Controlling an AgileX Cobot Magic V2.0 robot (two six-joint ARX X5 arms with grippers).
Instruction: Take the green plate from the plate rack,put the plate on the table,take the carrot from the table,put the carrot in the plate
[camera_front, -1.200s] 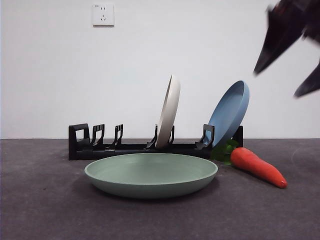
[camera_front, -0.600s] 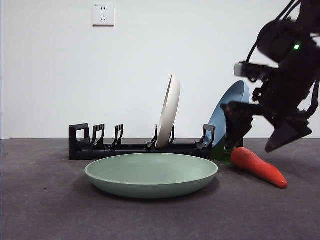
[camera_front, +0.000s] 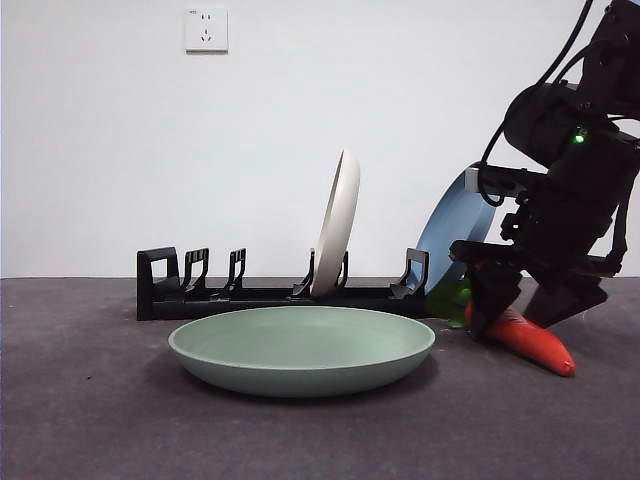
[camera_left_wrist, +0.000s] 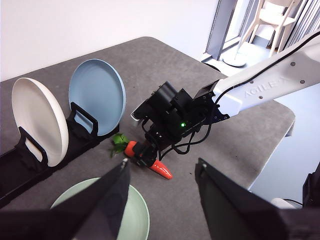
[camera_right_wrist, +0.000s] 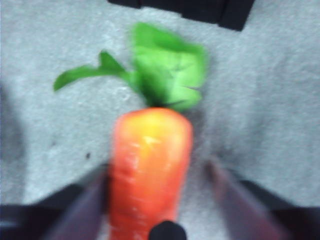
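Note:
The green plate lies flat on the table in front of the plate rack. The carrot lies on the table to the plate's right, leaves toward the rack. My right gripper is down over the carrot's thick end, jaws open on either side of it; the right wrist view shows the carrot between the jaws, blurred. My left gripper is open and empty, high above the table, looking down on the plate, the carrot and the right gripper.
A cream-white plate and a blue plate stand in the rack; the blue one leans just behind the right arm. The rack's left slots hold nothing. The table's edge lies beyond the right arm.
The right arm has come down from the top right corner onto the carrot; its open jaws now straddle the thick end. The plate and the carrot have not moved.

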